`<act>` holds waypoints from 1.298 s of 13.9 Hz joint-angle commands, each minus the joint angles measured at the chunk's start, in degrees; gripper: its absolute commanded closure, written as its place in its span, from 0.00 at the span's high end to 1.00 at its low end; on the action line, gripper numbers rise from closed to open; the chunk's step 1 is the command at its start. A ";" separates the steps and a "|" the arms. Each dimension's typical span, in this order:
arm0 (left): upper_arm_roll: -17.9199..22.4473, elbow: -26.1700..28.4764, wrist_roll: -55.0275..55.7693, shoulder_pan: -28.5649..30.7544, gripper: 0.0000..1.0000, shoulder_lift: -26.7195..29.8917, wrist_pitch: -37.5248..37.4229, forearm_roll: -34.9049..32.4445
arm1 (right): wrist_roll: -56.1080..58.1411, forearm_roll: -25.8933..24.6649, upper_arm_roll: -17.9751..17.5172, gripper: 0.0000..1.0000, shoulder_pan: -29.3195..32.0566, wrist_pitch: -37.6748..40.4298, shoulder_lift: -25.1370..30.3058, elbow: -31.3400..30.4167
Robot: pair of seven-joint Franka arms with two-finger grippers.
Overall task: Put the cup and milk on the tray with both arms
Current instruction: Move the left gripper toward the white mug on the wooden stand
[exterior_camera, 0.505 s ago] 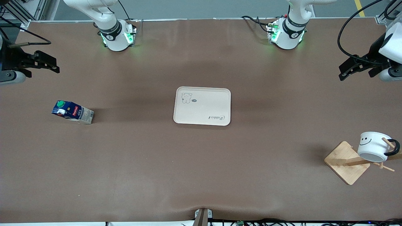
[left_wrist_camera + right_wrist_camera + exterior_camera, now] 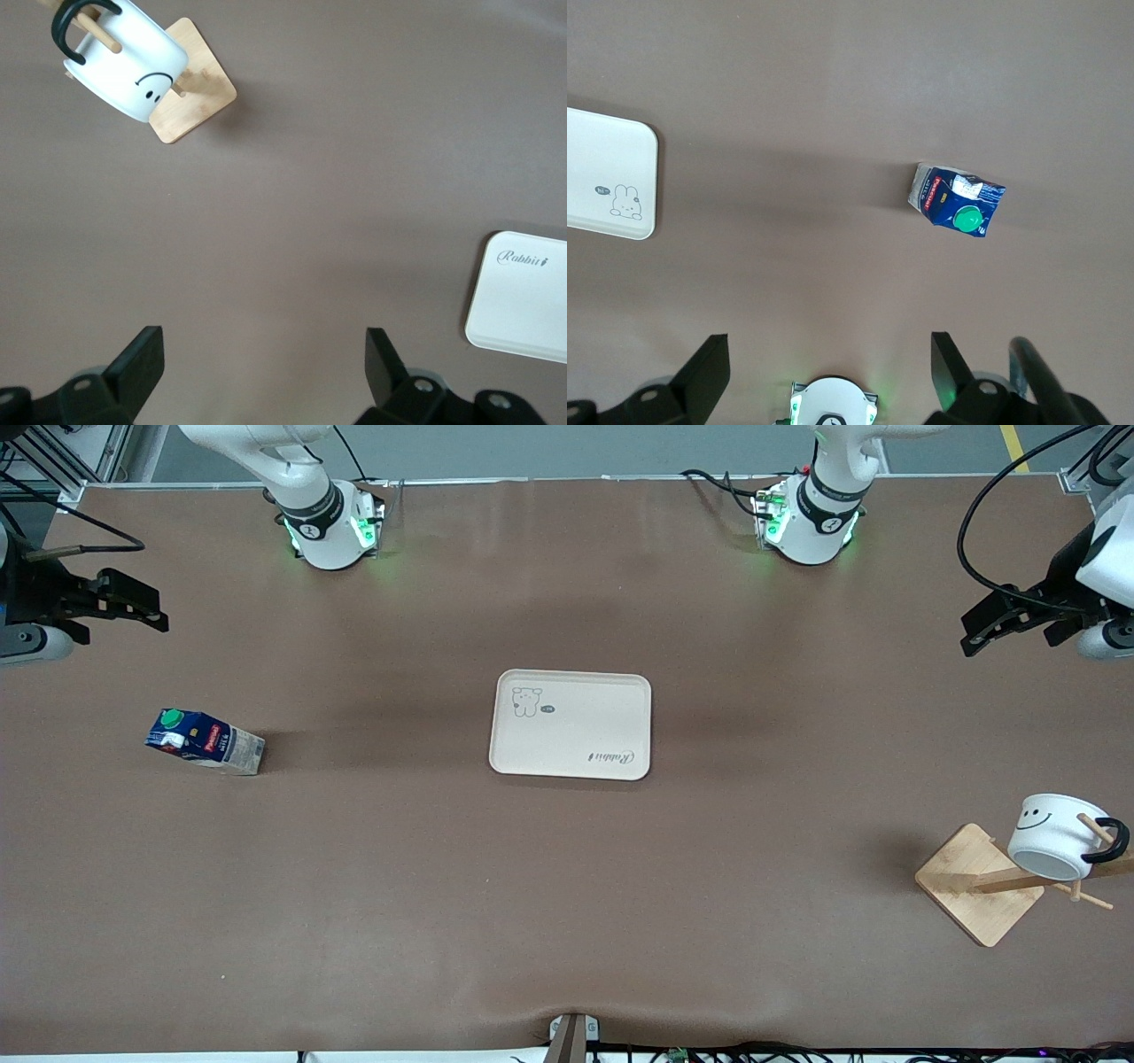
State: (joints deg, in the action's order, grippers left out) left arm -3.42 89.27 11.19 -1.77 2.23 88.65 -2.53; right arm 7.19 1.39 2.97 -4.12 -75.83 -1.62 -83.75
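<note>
Brown table (image 2: 567, 886) unchanged, left end effector (image 2: 997, 622) slightly farther out.

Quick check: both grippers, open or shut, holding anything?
Left gripper: open, empty, over bare table near the cup.
Right gripper: open, empty, milk untouched.

tray (image 2: 570, 724) mid-table, milk (image 2: 205, 741) toward right arm's end, cup (image 2: 1054, 838) on peg rack (image 2: 982, 882)

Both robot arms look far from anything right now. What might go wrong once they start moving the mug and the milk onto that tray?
The small white smiley mug hangs by its black handle on a wooden peg rack; lifting it could drag or tip the rack. The blue-and-white milk carton looks narrow and may topple if nudged. The cream rectangular tray is small, so the open left gripper and open right gripper might crowd each other there.
</note>
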 commanded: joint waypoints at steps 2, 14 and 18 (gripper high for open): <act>-0.09 -0.33 -0.38 2.72 1.00 -1.00 2.21 -0.90 | 0.19 1.07 -0.33 1.00 0.60 0.07 0.22 -0.10; -0.18 19.27 -15.30 15.03 1.00 -0.12 32.97 12.62 | 0.28 1.07 -0.33 1.00 0.61 -0.28 0.22 -0.01; -0.18 19.45 -29.79 19.33 1.00 -4.33 37.99 21.15 | 0.28 1.07 -0.33 1.00 0.60 -0.28 0.13 -0.10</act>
State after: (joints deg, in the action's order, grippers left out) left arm -3.23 108.64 -12.89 15.65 -0.18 124.20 15.40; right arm 7.19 1.43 2.97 -4.11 -76.00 -1.66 -83.74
